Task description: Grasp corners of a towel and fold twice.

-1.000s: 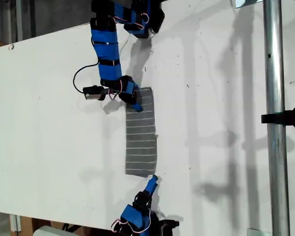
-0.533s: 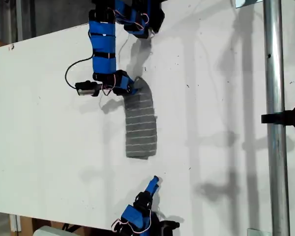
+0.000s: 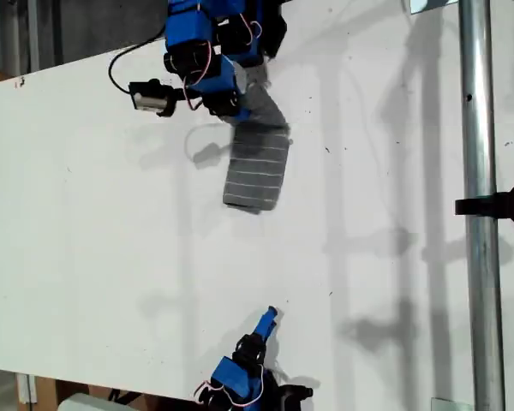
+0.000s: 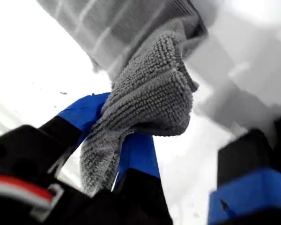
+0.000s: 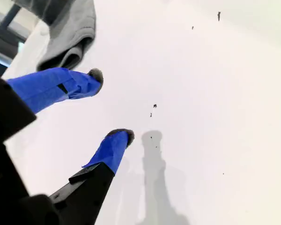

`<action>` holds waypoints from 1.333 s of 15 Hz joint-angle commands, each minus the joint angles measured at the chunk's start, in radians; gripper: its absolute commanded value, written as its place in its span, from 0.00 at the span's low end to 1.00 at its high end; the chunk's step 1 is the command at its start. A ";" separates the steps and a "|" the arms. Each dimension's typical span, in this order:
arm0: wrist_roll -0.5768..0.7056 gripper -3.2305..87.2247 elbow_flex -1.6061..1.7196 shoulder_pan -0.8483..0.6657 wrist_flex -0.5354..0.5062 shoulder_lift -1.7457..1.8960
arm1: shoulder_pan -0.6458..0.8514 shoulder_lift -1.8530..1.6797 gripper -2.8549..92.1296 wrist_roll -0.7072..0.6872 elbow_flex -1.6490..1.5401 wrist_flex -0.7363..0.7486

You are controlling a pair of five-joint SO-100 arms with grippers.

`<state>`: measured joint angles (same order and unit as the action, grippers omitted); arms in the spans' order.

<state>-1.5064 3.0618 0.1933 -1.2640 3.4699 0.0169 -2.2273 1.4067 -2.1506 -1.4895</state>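
The gray striped towel is folded into a narrow strip and hangs from one end near the top of the exterior view, its lower part resting on the white table. My first gripper is shut on that raised end. The first wrist view shows the bunched towel pinched between the blue fingers of my first gripper. My second gripper stands open at the exterior view's bottom, well apart from the cloth. In the second wrist view my second gripper holds nothing, and the towel lies far off.
A metal pole with a black clamp runs down the exterior view's right side. The table's edge slants across the exterior view's top left and bottom.
My first gripper has lifted the towel's end and drawn it toward the exterior view's top. The towel's other end has slid away from my second gripper, which has stayed put.
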 commanded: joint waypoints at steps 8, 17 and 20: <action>-0.003 0.24 -0.008 0.005 0.011 0.008 | 0.114 0.881 0.31 -0.204 0.695 0.342; 0.103 0.23 0.058 -0.083 -0.032 0.006 | 0.141 0.247 0.28 -0.296 0.273 0.316; 0.209 0.23 0.058 -0.087 -0.032 0.006 | 0.094 -0.453 0.03 -0.046 -0.439 0.379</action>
<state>-1.2717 3.1155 0.1243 -1.2916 3.4699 0.1335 -2.3010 1.2732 -2.2918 -1.1321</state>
